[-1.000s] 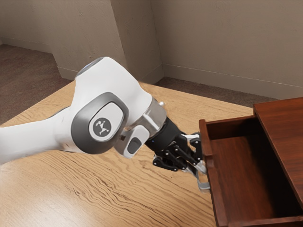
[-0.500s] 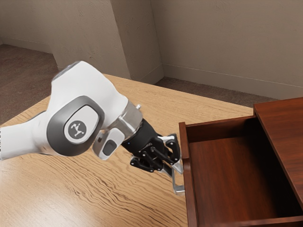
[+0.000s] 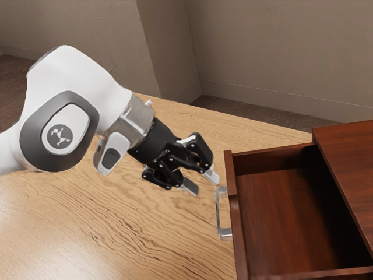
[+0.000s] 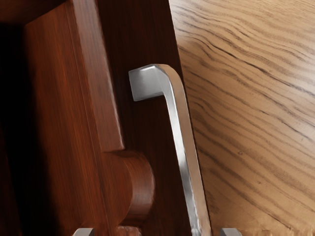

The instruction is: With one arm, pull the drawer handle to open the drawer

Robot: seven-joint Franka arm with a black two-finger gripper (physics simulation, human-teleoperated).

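The dark red wooden drawer [image 3: 234,205] stands pulled well out of its cabinet [image 3: 349,154], its hollow inside showing. The silver bar handle [image 3: 221,213] on the drawer front is bare. My black gripper [image 3: 201,181] is open and hangs just off the handle, toward the exterior view's left and a little above the tabletop, touching nothing. In the wrist view the handle [image 4: 181,147] runs along the drawer front [image 4: 142,69], straight ahead of the hand, with my fingertips [image 4: 83,231] at the lower edge.
The light wooden table [image 3: 116,233] stretches to the exterior view's left and front of the drawer. The room's beige walls [image 3: 280,46] and brown floor lie behind the table.
The gripper first pulled the drawer farther out toward the exterior view's left. It then let go of the handle, opened, and backed off up and left. The drawer stayed put.
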